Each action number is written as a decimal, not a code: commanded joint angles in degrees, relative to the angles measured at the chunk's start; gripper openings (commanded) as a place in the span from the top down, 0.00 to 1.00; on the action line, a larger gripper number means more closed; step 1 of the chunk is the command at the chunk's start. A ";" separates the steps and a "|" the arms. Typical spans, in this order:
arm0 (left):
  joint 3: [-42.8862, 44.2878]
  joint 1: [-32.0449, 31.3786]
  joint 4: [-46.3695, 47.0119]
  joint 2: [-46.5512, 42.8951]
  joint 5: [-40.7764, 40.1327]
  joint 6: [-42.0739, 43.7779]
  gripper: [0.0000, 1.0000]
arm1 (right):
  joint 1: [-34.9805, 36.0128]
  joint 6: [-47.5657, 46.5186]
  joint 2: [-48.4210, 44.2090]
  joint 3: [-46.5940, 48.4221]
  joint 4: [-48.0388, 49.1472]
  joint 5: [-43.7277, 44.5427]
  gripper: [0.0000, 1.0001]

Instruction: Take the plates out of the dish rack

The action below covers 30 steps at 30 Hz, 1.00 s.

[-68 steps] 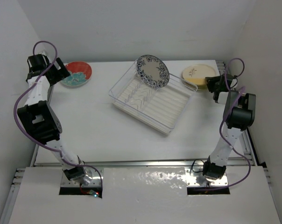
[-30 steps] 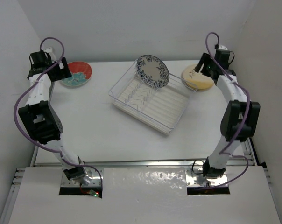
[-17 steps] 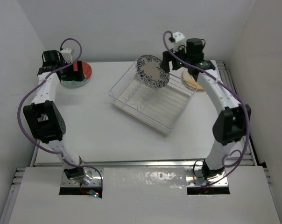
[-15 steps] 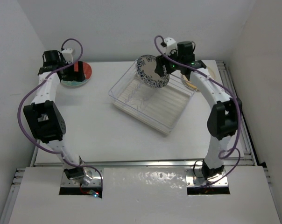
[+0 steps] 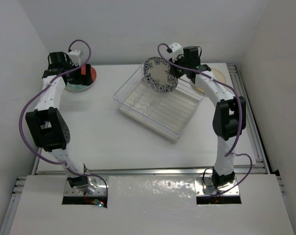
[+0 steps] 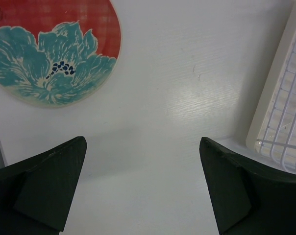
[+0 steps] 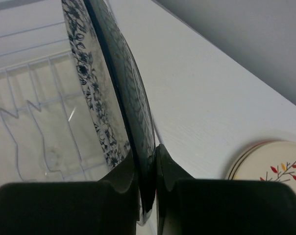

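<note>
A white plate with a blue floral pattern (image 5: 159, 73) stands on edge among the wire dividers at the back of the clear dish rack (image 5: 163, 115). My right gripper (image 5: 177, 70) is shut on that plate's upper right rim. In the right wrist view the plate (image 7: 105, 93) runs edge-on up from the gripper (image 7: 146, 154), one finger on each face. A red-rimmed plate with a teal flower (image 5: 75, 84) lies flat at the back left. My left gripper (image 5: 84, 74) hovers open over it. Its wrist view shows the plate (image 6: 55, 54) and bare table between the fingers (image 6: 142, 147).
A cream plate with a sprig motif (image 5: 219, 75) lies flat at the back right, partly behind my right arm, and shows again as the cream plate (image 7: 271, 166). The rack's near corner (image 6: 281, 105) reaches into the left wrist view. Walls close the table on three sides.
My right arm has swung left from the cream plate to the blue floral plate and its jaws have shut on the rim. My left gripper has shifted right over the red-rimmed plate.
</note>
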 commanded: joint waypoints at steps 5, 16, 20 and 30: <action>0.70 -0.17 0.32 -3.09 3.58 0.76 0.02 | 1.61 -2.60 -7.54 -1.03 4.62 -5.66 1.00; 2.63 -0.87 -0.21 -2.56 5.26 1.29 0.02 | 1.69 -4.27 -18.54 -6.30 28.09 -1.71 1.00; 3.86 -1.40 -0.82 -2.21 6.13 1.29 0.02 | 1.78 -2.88 -19.68 -5.16 30.73 1.63 1.00; 12.30 -3.15 -1.54 -1.07 17.72 -5.72 0.03 | 5.37 37.96 -13.54 1.17 27.65 4.62 1.00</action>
